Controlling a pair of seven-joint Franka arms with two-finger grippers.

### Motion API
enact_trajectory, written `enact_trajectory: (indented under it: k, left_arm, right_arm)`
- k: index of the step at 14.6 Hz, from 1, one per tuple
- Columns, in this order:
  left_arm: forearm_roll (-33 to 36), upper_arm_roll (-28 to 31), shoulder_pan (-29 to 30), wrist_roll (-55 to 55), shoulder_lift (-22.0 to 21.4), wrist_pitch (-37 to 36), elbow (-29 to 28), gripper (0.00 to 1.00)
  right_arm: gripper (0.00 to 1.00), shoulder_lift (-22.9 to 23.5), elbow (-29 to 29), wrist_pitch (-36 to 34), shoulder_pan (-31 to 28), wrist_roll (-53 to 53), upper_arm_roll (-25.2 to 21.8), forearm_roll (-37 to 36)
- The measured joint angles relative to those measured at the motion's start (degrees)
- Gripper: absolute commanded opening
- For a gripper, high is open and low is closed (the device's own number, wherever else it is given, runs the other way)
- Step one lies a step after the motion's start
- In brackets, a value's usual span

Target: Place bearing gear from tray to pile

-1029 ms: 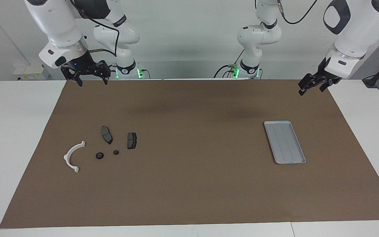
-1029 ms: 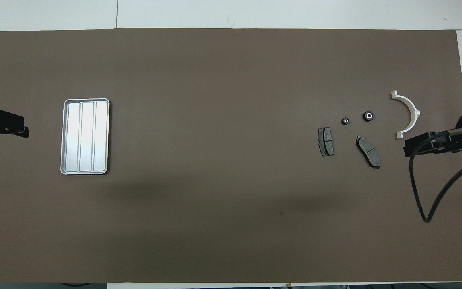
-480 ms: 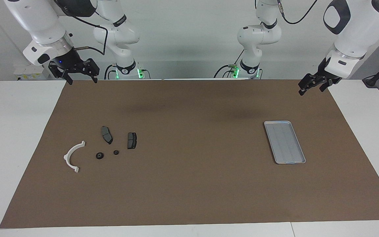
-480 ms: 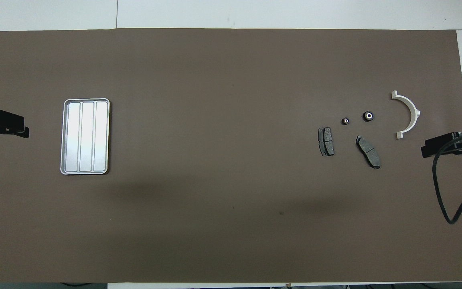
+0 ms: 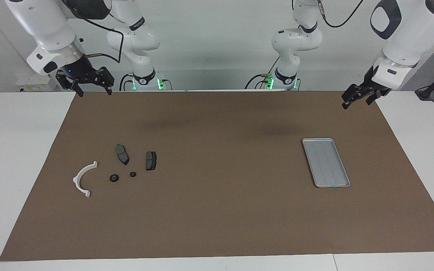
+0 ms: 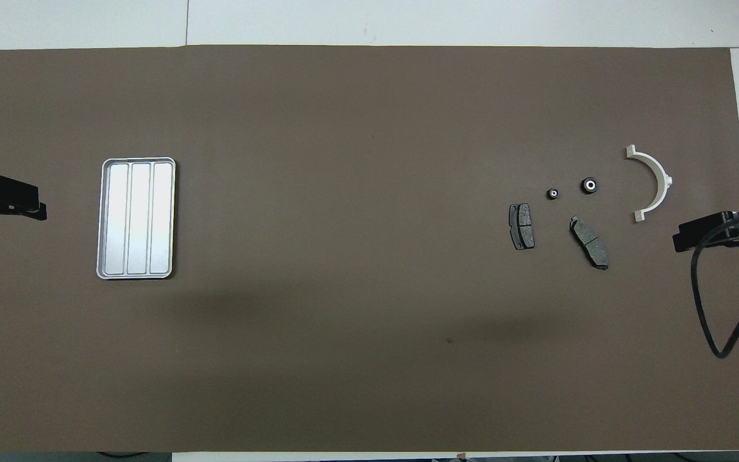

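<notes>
Since a second ago we have drawn our right gripper (image 5: 92, 89) outward to the mat's robot-side corner, jaws spread, empty. Our left gripper (image 5: 358, 98) waits open and empty. Both bearing gears (image 5: 114, 178) (image 5: 133, 174) lie in the pile with brake pads (image 5: 122, 154) and white bracket (image 5: 82, 179); the tray (image 5: 325, 162) sits bare.

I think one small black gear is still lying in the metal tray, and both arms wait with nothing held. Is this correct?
Not quite. The tray holds nothing, as the overhead view shows. Both small black gears lie on the brown mat with the pile, between the white bracket and the two brake pads. The rest is correct: the left pincer and right pincer wait with nothing held.
</notes>
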Motion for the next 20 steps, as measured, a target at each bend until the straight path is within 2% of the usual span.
enact_trajectory:
  k: [20]
  left_arm:
    - [0.0, 0.0, 0.0, 0.0, 0.0, 0.0, 0.0, 1.00]
  right_arm:
    - [1.00, 0.0, -0.2, 0.2, -0.1, 0.1, -0.2, -2.7]
